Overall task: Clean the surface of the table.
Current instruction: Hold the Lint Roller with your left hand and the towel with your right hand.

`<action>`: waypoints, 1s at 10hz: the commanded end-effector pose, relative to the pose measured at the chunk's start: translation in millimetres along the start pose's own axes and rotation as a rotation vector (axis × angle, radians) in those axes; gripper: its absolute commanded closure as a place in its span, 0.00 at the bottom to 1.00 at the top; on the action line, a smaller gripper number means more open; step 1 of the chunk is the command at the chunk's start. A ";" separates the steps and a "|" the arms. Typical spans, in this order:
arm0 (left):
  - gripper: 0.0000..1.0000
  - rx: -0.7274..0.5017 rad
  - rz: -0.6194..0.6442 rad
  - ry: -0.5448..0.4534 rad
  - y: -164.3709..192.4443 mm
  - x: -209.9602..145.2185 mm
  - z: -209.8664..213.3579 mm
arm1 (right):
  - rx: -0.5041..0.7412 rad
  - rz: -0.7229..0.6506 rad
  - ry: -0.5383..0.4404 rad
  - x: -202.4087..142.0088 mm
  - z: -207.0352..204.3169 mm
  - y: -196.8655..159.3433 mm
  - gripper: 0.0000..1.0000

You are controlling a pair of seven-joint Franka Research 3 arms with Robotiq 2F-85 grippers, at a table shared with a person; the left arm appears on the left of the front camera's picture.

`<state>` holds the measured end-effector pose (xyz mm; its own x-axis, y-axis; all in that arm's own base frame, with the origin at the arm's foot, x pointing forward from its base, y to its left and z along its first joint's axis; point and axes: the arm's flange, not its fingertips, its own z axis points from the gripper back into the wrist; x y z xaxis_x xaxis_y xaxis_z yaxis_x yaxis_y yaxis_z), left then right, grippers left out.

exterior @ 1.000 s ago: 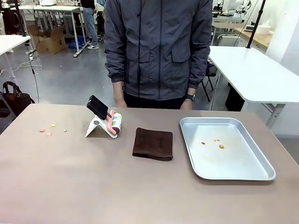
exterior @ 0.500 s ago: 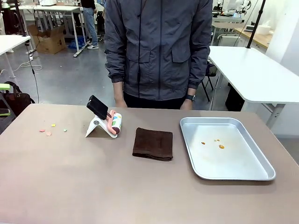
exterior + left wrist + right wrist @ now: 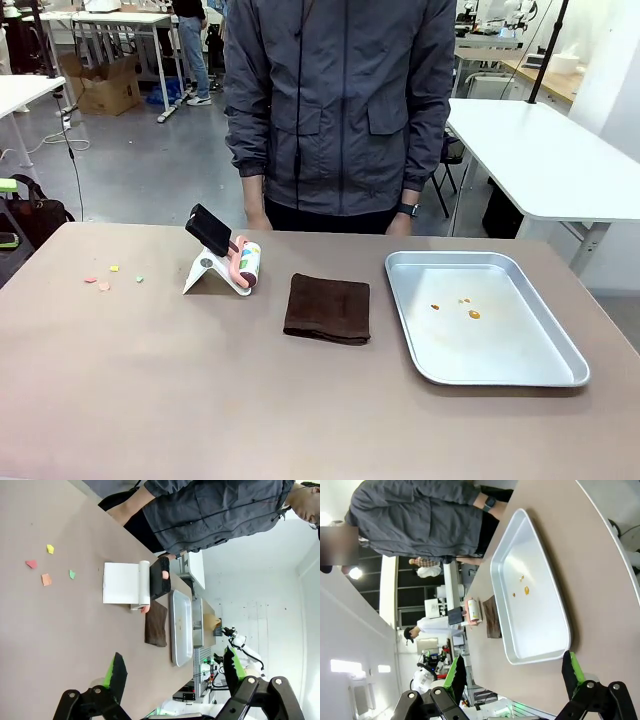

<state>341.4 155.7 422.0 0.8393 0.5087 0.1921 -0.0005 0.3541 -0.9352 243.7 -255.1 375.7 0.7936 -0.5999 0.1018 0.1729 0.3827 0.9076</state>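
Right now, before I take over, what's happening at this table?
Nothing is being handled. The left pincer and right pincer are both open and empty, above the table. The person stands at the far side, arms down. On the table lie small coloured scraps at the left, a lint roller on its white stand, a folded brown cloth in the middle and a metal tray with orange specks at the right. Wiping has not begun.

Near half of the table [image 3: 150,400] lies free (roller [image 3: 247,264], cloth [image 3: 328,308], tray [image 3: 520,345] farther back).
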 end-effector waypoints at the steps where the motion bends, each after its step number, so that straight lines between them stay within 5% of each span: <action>1: 0.00 0.002 -0.001 0.000 -0.2 0.2 -0.9 | 0.000 0.000 0.000 0.2 -0.4 -0.3 0.00; 6: 0.00 0.222 -0.196 0.251 -90.9 41.7 -71.5 | -0.139 0.185 0.036 -23.4 -119.3 140.5 0.00; 10: 0.00 0.381 -0.261 0.345 -134.2 57.7 -152.5 | -0.212 0.285 0.193 -83.4 -260.3 232.7 0.00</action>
<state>462.3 24.8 514.0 0.9611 0.1183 0.2497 0.1027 0.6862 -0.7201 367.2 34.1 485.2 0.9168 -0.3153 0.2450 0.0227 0.6537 0.7564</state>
